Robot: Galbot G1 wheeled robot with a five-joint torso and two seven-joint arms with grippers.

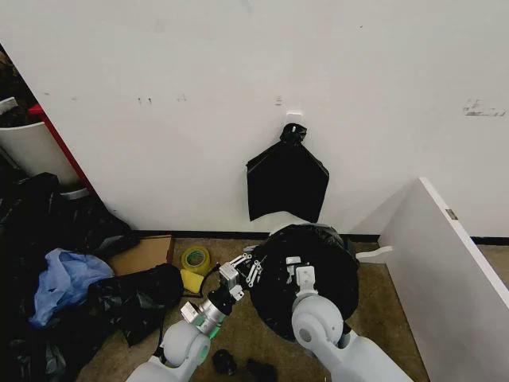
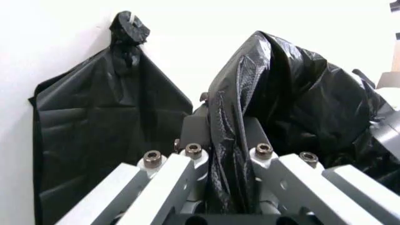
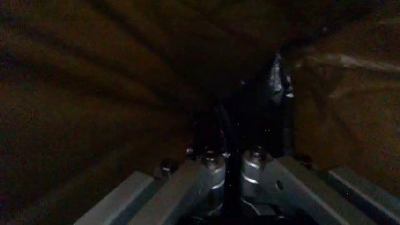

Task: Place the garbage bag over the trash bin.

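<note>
The glossy black garbage bag (image 1: 314, 274) bulges on the floor by the wall, and the trash bin is hidden beneath it. My left gripper (image 1: 251, 271) is at the bag's left edge. In the left wrist view its fingers (image 2: 194, 151) are shut on a crinkled fold of the garbage bag (image 2: 230, 136). My right gripper (image 1: 296, 273) reaches into the bag from the front. In the dim right wrist view its fingertips (image 3: 211, 159) are pressed together on a thin strip of the garbage bag's black film (image 3: 228, 140), with the brownish-lit plastic all around.
A flat knotted black bag bunch (image 1: 286, 187) hangs on the wall just behind. A white board (image 1: 445, 270) leans at the right. Left of the bag lie a yellow tape roll (image 1: 196, 259), cardboard (image 1: 145, 255), heaped black bags with blue plastic (image 1: 64, 282), and a white tub (image 1: 32, 147).
</note>
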